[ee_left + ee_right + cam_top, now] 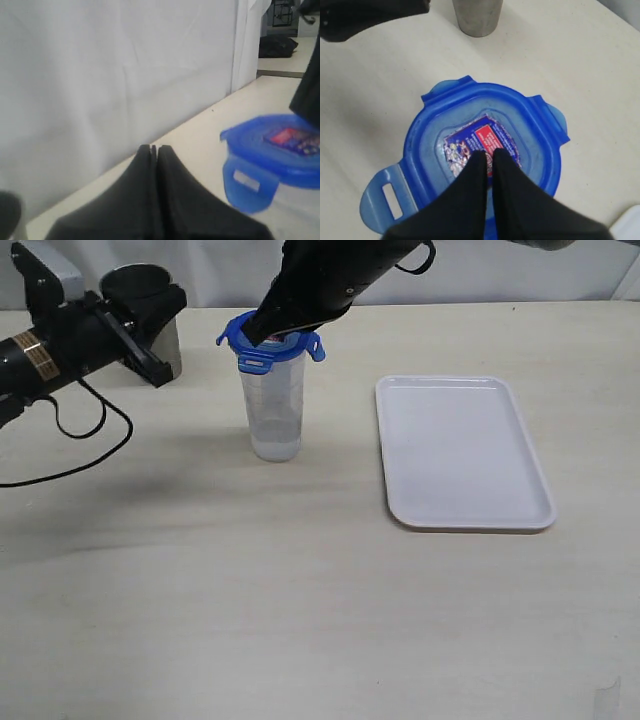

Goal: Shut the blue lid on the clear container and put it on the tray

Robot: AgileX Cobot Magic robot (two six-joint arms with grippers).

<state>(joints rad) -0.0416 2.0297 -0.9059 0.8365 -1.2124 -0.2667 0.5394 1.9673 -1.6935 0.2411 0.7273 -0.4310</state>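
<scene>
Blk arms (320, 280), looped cable (105, 440) (gold label (36, 358), L).

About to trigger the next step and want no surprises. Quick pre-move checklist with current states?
1. blue lid on clear container: ok, it sits on the mouth.
2. Lid flaps snapped down: not ok, several splay outward.
3. right gripper placed: ok, shut, tips on the lid's sticker.
4. left gripper out of the way: ok, shut, apart from the container.
5. Container upright on the table: ok.
6. tray ready: ok, nothing on it.
</scene>
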